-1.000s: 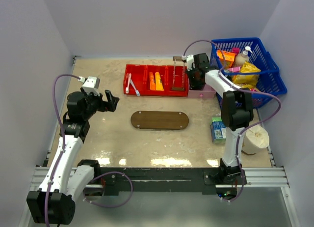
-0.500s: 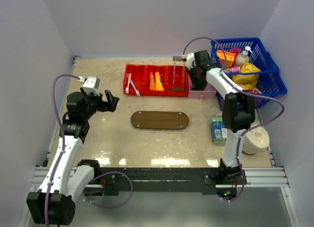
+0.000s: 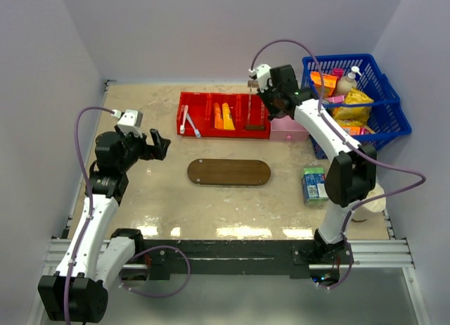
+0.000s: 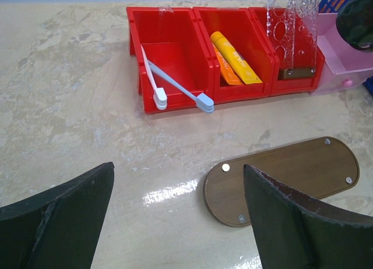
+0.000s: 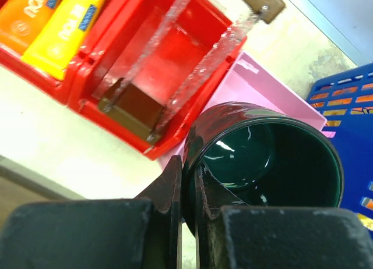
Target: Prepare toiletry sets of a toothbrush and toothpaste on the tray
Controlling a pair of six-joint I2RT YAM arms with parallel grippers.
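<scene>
Left gripper hangs high over the table's left side, jaws spread wide, holding nothing. Beyond it, the dark brown wooden oval tray lies flat on the marbled beige table. Farther back stands the red three-compartment plastic bin, with two slim white toothbrushes in its left compartment and one orange and one yellow toothpaste tube in the middle one. Right gripper pinches the rim of a dark glossy cup beside the pink square box.

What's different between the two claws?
The left claw is open and empty; the right claw is shut on the rim of a dark green cup. The left claw hangs toward the left side of the table; the right claw by the pink box. Both are black.
</scene>
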